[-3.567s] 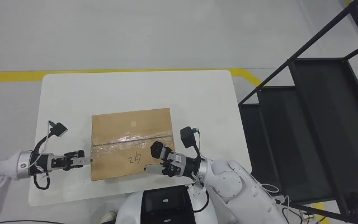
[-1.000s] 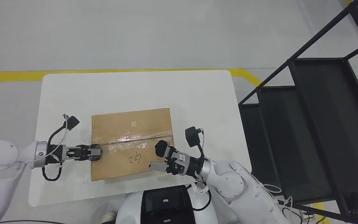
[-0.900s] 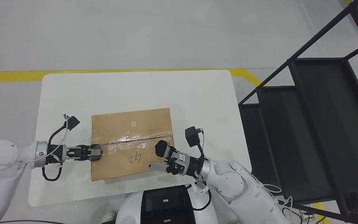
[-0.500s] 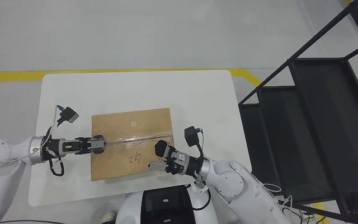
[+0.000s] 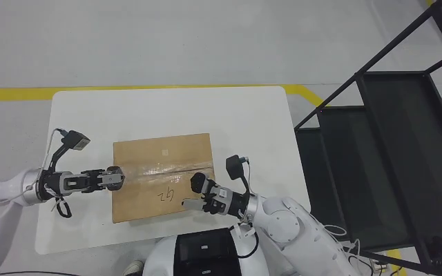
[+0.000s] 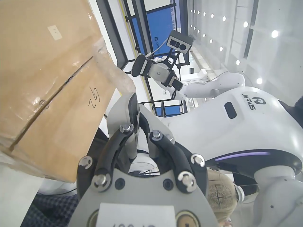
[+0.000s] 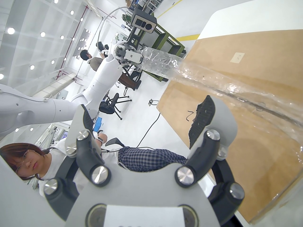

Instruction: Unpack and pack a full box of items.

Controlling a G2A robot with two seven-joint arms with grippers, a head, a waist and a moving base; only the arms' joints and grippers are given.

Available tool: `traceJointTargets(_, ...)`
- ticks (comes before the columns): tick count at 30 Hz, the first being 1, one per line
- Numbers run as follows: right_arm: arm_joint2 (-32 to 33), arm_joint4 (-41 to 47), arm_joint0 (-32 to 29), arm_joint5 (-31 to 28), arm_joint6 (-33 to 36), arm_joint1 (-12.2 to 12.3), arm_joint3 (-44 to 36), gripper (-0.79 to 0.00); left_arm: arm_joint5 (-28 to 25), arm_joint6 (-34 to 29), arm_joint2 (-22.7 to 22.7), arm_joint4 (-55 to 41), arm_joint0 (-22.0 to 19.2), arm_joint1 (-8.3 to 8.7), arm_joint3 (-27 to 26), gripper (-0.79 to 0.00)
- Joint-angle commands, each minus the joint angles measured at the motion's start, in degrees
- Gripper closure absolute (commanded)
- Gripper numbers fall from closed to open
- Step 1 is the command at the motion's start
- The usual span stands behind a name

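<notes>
The left gripper (image 5: 117,177) is clamped on the free end of a strip of clear tape (image 5: 159,168). In the left wrist view its fingers (image 6: 133,109) are pressed together with the crinkled tape (image 6: 118,77) caught at their tips. From that grip the tape runs straight ahead of the gripper to the cardboard box (image 5: 162,176) and joins the seam between the two top flaps. The stretch nearest the gripper is lifted off the cardboard. The right wrist view shows this too: the tape (image 7: 165,60) hangs in the air between the left gripper (image 7: 132,56) and the box edge, then lies along the seam. The box (image 6: 47,72) sits directly in front of the left gripper, and the fingertips are just at its side edge.

The right gripper (image 5: 193,193) is spread wide and grips nothing. Its fingers (image 7: 203,116) stand well apart in the right wrist view (image 7: 142,119). It hovers over the near right part of the box (image 7: 248,55), on the near side of the taped seam. A handwritten mark (image 5: 164,196) lies just beside it, toward the left gripper. Whether a fingertip touches the cardboard cannot be told.

The box lies flat, flaps closed, between the two grippers on a white table (image 5: 166,110).
</notes>
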Motion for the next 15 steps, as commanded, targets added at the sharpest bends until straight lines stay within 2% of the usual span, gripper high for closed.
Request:
traceJointTargets(1, -0.2, -0.1, 0.1, 0.1, -0.3, 0.0, 0.2, -0.785, -0.3, -0.6, -0.4, -0.6, 0.0, 0.00, 0.4, 0.000)
traceJointTargets(6, -0.4, -0.1, 0.2, 0.1, -0.6, 0.0, 0.9, -0.785, -2.2, 2.9, -2.1, 4.1, -0.1, 0.10, 3.4, 0.000)
traceJointTargets(15, -0.1, 0.2, 0.1, 0.3, -0.7, 0.1, 0.8, -0.785, -2.1, 3.8, -0.8, 9.2, 0.0, 0.05, 6.5, 0.000)
